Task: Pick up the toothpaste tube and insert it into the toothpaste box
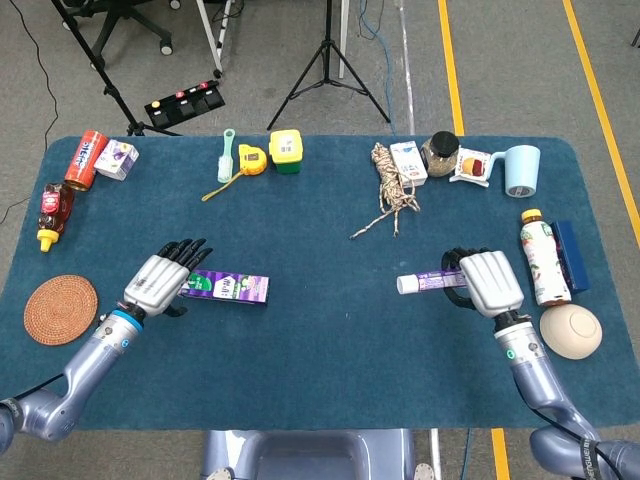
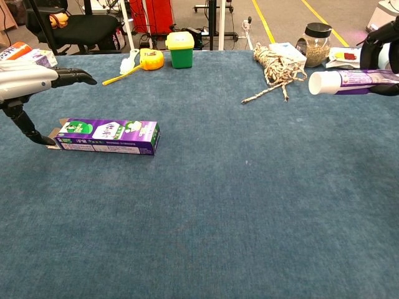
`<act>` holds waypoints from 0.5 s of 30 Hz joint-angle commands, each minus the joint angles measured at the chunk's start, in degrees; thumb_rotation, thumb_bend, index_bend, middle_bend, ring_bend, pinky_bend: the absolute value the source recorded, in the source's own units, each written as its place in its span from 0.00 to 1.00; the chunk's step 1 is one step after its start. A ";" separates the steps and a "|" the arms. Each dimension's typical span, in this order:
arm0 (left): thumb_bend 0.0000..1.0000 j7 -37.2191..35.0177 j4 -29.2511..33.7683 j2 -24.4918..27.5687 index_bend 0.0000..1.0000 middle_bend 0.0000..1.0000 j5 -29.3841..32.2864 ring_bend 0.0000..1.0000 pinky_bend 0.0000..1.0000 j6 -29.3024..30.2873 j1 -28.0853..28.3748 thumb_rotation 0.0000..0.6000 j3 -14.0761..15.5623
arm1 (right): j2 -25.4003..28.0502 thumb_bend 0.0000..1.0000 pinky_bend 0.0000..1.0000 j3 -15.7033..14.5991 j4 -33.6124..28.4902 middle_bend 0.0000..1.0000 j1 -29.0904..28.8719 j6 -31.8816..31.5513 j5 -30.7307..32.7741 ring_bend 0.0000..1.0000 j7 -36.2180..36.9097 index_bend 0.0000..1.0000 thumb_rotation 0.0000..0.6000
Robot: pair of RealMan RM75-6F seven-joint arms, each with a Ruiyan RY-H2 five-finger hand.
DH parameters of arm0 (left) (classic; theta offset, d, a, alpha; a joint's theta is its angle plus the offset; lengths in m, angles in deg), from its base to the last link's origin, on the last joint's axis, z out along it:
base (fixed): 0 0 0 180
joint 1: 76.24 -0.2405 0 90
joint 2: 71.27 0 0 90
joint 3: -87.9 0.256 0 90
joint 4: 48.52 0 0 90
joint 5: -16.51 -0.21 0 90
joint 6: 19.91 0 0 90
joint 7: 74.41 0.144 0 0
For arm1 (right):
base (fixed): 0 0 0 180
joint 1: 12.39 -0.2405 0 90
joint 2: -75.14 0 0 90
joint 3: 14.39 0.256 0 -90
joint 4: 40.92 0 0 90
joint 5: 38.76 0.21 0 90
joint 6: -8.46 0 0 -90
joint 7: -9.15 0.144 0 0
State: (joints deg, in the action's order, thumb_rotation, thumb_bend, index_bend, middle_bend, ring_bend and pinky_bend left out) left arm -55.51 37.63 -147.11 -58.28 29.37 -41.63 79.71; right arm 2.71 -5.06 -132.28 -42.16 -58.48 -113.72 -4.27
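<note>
One toothpaste tube (image 1: 430, 283) hangs level above the blue table (image 1: 330, 340), gripped in the right hand (image 1: 488, 283) with its white cap pointing left. One purple toothpaste box (image 1: 228, 287) lies flat well to the left, open flap end under the left hand (image 1: 160, 283), whose fingers are spread above it, thumb tip at the flap. Along the far edge: one rope coil (image 1: 391, 189), one green container (image 1: 286, 151), one jar (image 1: 441, 153).

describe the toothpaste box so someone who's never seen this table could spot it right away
On the dark blue cloth-covered table, look at the left half, well in front of the yellow tape measure and green-and-yellow tub along the far edge. The long purple cardboard toothpaste box lies flat there, its open flap end under the left hand. Nothing else nearby is long, purple and rectangular.
</note>
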 commanded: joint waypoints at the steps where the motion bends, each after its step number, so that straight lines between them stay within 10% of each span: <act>1: 0.01 0.96 -1.76 -1.58 0.00 0.00 1.85 0.00 0.10 -0.26 0.81 1.00 -0.24 | 0.11 0.45 0.53 0.00 -0.08 0.62 0.07 -0.04 -0.08 0.57 0.14 0.61 1.00; 15: 0.01 10.12 0.79 -0.28 0.00 0.00 15.18 0.00 0.10 -4.68 3.46 1.00 1.84 | 0.41 0.45 0.53 0.25 -0.04 0.62 0.43 -0.27 -0.01 0.57 0.56 0.61 1.00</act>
State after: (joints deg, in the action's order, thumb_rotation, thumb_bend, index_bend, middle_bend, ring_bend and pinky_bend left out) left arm -47.86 36.36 -148.74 -46.02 25.60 -38.81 80.92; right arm 3.11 -4.82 -132.32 -41.74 -58.75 -113.73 -3.72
